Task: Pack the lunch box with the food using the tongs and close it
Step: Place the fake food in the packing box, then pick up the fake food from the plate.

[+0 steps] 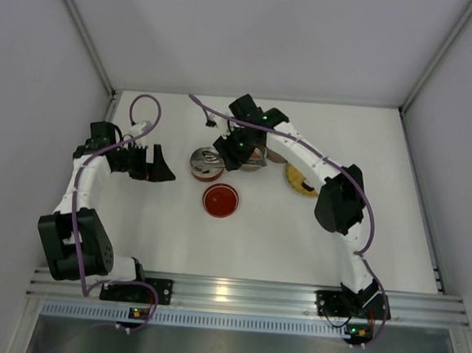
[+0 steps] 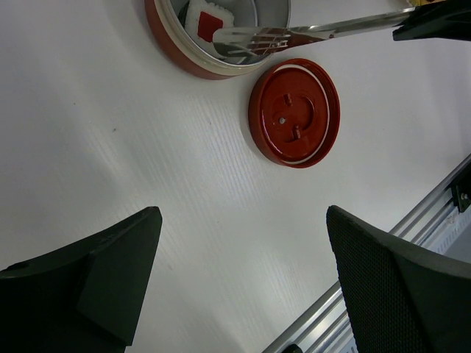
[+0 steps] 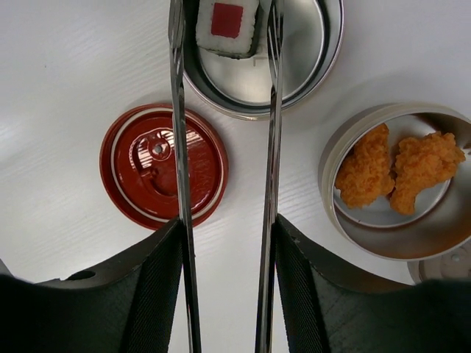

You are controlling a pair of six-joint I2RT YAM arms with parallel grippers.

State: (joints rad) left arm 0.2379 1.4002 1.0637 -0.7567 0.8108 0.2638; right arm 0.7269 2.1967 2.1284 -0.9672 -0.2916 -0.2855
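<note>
Right wrist: tongs (image 3: 181,184) tips cut off beside sushi roll (image 3: 227,26).

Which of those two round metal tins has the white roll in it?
The tin under the tongs, next to the red lid; the other tin holds only orange pieces.

the tongs (image 3: 176,147) run forward between the right tool's (image 3: 227,228) fingers (image 3: 147,294), one arm against each. between their far tips a roll (image 3: 227,26) sits in the lunch box (image 3: 327,59), straight ahead of the tool. the lid (image 3: 163,165) lies on the tabletop (image 3: 66,88) ahead-left, under one tong arm. ahead-right, two chunks (image 3: 366,173) sit in a tin (image 3: 383,246).
</note>
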